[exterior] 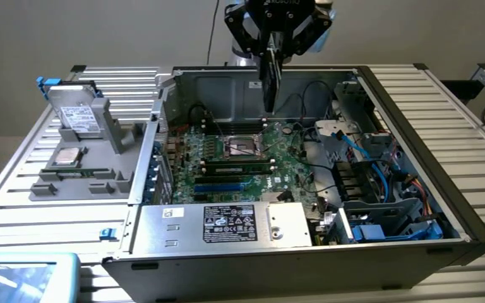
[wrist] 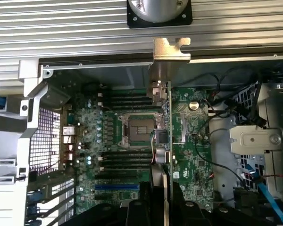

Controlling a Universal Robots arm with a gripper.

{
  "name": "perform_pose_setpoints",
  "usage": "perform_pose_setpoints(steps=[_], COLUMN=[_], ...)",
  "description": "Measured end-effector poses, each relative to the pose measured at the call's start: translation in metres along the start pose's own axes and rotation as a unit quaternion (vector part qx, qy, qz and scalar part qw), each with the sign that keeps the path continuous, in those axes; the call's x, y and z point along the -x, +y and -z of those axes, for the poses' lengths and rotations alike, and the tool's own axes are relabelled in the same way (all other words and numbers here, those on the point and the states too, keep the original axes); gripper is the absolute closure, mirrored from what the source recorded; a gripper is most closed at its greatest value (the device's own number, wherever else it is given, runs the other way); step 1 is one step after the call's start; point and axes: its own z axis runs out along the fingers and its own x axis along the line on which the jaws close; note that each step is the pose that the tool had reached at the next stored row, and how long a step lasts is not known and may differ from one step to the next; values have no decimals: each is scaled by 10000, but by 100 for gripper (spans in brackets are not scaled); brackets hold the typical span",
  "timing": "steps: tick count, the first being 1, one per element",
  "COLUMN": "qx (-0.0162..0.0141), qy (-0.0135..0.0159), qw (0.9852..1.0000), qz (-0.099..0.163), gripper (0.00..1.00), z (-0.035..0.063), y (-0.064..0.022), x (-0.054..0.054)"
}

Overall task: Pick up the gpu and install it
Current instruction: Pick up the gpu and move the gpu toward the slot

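Over the one open computer case, one gpu upright, pinched between two fingers.

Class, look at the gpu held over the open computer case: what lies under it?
Under the gpu, gripped by the end effector, lies the green motherboard, with its processor socket beside. The board strip directly beneath the card is exposed.

Soft even light, case interior in shade.
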Motion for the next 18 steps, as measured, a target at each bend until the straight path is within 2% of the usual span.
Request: perform_pose_setpoints(steps=[1, 7, 15, 18], qx=[-1, -8, -19, -19], qy=[-12, -26, -60, -62], qw=[10000, 10000, 10000, 10000], qz=[2, 3, 8, 8], gripper=[71, 71, 71, 71], z=[-3, -19, -100, -104], y=[0, 2, -6, -6], x=[18, 115, 189, 192])
